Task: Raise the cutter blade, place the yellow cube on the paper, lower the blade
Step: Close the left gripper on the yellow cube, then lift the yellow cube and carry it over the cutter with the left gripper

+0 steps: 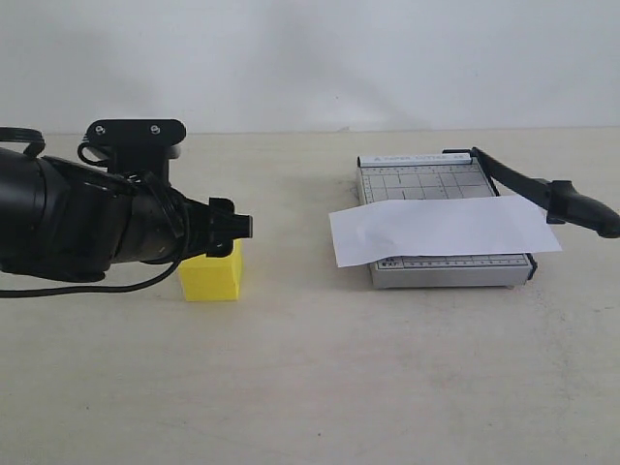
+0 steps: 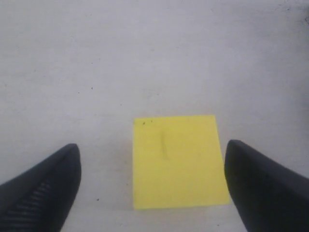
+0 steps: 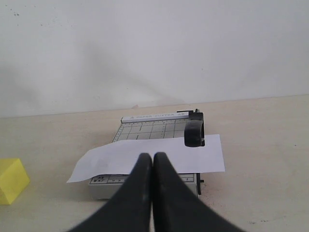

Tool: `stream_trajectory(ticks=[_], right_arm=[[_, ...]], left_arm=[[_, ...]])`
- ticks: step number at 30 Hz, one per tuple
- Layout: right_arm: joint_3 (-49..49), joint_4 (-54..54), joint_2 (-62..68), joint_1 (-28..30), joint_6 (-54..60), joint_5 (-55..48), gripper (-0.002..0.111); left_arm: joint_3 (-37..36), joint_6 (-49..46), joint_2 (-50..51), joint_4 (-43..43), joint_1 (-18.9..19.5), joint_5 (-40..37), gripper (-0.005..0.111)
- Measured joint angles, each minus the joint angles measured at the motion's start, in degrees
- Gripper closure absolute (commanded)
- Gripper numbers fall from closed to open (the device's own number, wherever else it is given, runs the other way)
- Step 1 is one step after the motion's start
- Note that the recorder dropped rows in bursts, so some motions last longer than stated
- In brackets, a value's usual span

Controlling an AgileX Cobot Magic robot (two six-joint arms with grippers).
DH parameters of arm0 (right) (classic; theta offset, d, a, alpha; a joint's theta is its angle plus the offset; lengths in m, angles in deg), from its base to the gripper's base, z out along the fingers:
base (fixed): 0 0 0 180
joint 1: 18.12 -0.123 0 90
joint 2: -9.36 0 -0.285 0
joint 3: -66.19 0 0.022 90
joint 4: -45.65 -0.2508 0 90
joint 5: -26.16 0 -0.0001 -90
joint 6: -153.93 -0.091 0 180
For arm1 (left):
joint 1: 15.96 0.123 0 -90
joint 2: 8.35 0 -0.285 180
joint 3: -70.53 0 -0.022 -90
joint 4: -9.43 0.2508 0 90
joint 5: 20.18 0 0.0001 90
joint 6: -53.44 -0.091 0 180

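- Yellow cube (image 2: pixel 176 162) sits on the worktop (image 1: pixel 310 368), left of centre in the exterior view and well apart from the cutter.
- Left end effector (image 2: pixel 150 147): jaws wide, straddling the cube, nothing gripped yet. The cube lies off-centre: one finger is just beside a face, while the other shows a clear gap.
- Risk: on closing, the near finger meets the cube first and may shove or twist it, giving a skewed grip and a slip during the carry.
- Paper (image 1: pixel 446 228) lies loose across the grey cutter base (image 1: pixel 426 179), overhanging toward frame left with a lifted edge. Risk: a sliding set-down could drag the sheet off the grid.
- Cutter blade (image 1: pixel 523 179) looks raised, with its handle out at frame right. I cannot tell how securely it stands. Risk: a knock to the base drops it before the cube is placed.
- Right end effector (image 3: pixel 153 164): fingers pressed together, holding nothing.
- View differences: only the left wrist view shows the cube's offset between the fingers. Only the right wrist view shows the right end effector and the handle end-on above the paper. Only the exterior and right wrist views show the gap between cube and cutter.
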Motion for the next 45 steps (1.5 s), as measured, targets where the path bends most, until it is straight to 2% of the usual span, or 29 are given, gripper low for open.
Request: stream_trajectory(ticks=[5, 20, 38, 42, 45], right_arm=[[0.0, 0.0, 0.0, 0.0, 0.0, 0.0, 0.108], [0.0, 0.0, 0.0, 0.0, 0.0, 0.0, 0.108], [0.0, 0.0, 0.0, 0.0, 0.0, 0.0, 0.108], [0.0, 0.0, 0.0, 0.0, 0.0, 0.0, 0.108], [0.0, 0.0, 0.0, 0.0, 0.0, 0.0, 0.108]], left_arm=[[0.0, 0.1, 0.0, 0.0, 0.0, -1.4, 0.006], [0.0, 1.6, 0.0, 0.0, 0.0, -1.8, 0.006], [0.0, 4.0, 5.0, 0.0, 0.0, -4.1, 0.007], [0.0, 4.0, 5.3, 0.0, 0.0, -4.1, 0.018], [0.0, 4.0, 5.3, 0.0, 0.0, -3.7, 0.039]])
